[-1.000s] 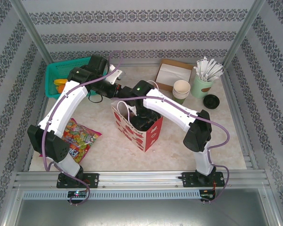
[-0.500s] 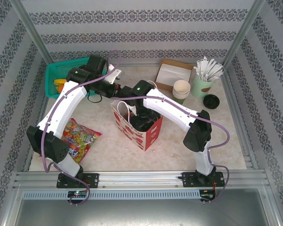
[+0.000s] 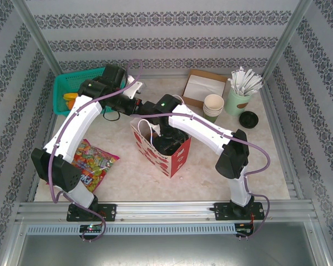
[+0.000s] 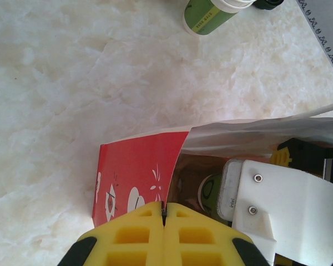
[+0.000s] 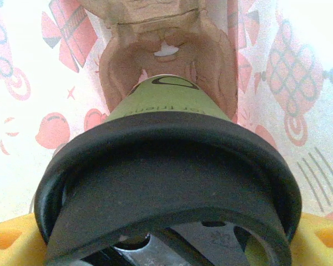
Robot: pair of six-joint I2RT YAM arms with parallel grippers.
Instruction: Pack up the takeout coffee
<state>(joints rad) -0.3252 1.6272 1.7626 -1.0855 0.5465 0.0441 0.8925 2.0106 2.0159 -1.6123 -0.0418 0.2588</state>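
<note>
Reaching into the bag (image 4: 133, 166), the right gripper (image 5: 166, 244) clamps wide on the coffee (image 5: 164, 102), which is deep inside near the bag's bottom. Left gripper (image 4: 164, 216) is pinched together on the bag's rim.

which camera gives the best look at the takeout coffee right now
Right wrist: the takeout coffee sits close up, black lid and green side clear, between the yellow pads of the right gripper inside the red bag. Left wrist catches just a green sliver of it. From the top, the right arm covers the bag's mouth.
</note>
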